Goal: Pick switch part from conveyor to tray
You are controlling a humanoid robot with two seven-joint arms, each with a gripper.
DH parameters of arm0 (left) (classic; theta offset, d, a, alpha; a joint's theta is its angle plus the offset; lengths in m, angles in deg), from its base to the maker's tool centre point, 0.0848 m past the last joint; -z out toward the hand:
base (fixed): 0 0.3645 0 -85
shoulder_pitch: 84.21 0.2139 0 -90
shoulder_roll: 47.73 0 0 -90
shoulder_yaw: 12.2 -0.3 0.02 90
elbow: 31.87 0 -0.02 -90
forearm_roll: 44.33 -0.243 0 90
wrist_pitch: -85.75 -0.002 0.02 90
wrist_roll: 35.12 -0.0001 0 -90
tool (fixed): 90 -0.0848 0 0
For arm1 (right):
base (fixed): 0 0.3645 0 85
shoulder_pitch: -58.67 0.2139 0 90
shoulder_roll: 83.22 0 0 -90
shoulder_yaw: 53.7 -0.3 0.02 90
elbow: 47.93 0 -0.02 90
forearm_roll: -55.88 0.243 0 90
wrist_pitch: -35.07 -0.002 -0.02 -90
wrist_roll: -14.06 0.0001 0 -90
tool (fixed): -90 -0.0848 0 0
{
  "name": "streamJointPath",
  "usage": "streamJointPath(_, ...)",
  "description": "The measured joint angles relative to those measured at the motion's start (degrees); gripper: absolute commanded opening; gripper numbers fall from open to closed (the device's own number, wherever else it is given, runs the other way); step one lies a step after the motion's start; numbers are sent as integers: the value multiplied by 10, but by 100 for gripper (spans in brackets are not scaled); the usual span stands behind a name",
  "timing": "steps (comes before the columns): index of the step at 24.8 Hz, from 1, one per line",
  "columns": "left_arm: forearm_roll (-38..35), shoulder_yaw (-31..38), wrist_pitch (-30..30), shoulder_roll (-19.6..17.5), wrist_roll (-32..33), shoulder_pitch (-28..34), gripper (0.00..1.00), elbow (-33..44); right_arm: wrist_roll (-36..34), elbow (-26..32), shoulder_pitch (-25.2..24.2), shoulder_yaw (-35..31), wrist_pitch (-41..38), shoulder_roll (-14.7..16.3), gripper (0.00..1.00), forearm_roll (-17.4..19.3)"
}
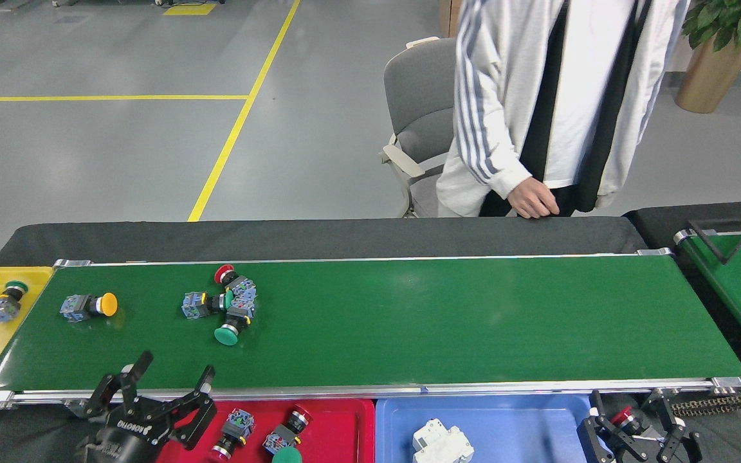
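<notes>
On the conveyor, toward its left end, lie several switch parts: each is a small blue-grey block with a dark neck and a round coloured cap. The yellow-capped switch lies on its side, cap pointing to 3 o'clock. A cluster of three switches lies tangled and touching just right of it, one red cap at the far side, one green cap nearest the near rail, a third lying crosswise.

The left claw hovers at the near rail, fingers spread apart and empty. The yellow-capped switch sits at about 10 o'clock from it, the cluster at about 1 o'clock, both apart from the fingers.

Three more switches rest in the red tray just right of that claw. The right claw, at the lower right corner, is spread wide open around a red-capped switch.
</notes>
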State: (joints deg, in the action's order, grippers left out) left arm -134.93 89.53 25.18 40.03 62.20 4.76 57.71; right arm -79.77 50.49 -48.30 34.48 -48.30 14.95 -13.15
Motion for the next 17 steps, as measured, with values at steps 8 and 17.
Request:
streamJointPath(8, -24, -5, -43, -18, 7, -74, 99, -133, 13, 0, 34, 2, -7, 0, 98, 0)
streamJointPath(17, -24, -9, -129, -24, 1, -147, 20, -251, 18, 0, 31, 10, -11, 0, 98, 0)
